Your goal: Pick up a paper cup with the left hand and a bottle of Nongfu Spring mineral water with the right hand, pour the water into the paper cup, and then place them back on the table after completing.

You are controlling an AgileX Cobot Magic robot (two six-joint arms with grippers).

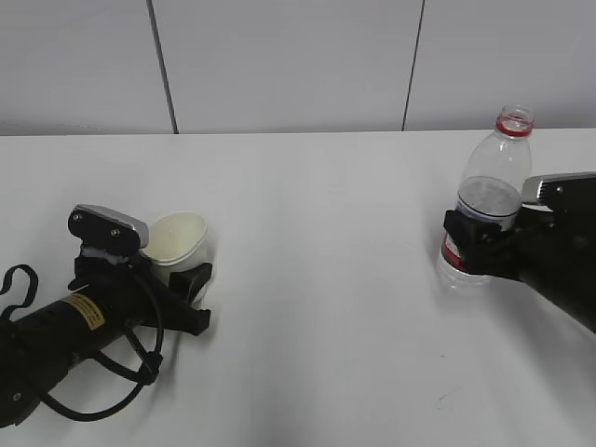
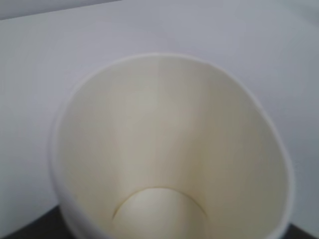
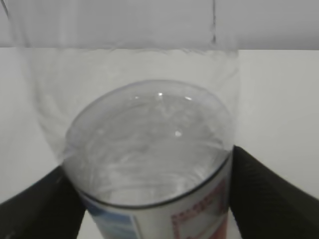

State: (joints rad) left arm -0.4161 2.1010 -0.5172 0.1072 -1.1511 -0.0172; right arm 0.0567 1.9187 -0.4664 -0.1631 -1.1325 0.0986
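A white paper cup [image 1: 177, 238] sits between the fingers of my left hand's gripper [image 1: 186, 268], low over the table [image 1: 317, 242] at the left. It looks shut on the cup. In the left wrist view the cup [image 2: 169, 144] fills the frame and its inside looks empty. My right hand's gripper [image 1: 471, 248] is shut on the label band of a clear bottle [image 1: 492, 191] with a red neck ring and no cap. The bottle leans slightly, its base at or just above the table. In the right wrist view the water [image 3: 149, 149] fills the lower bottle, with black fingers [image 3: 264, 189] pressed on both sides.
The white tabletop runs back to a pale panelled wall [image 1: 279, 65]. The left arm's cables [image 1: 102, 386] loop over the table at the lower left.
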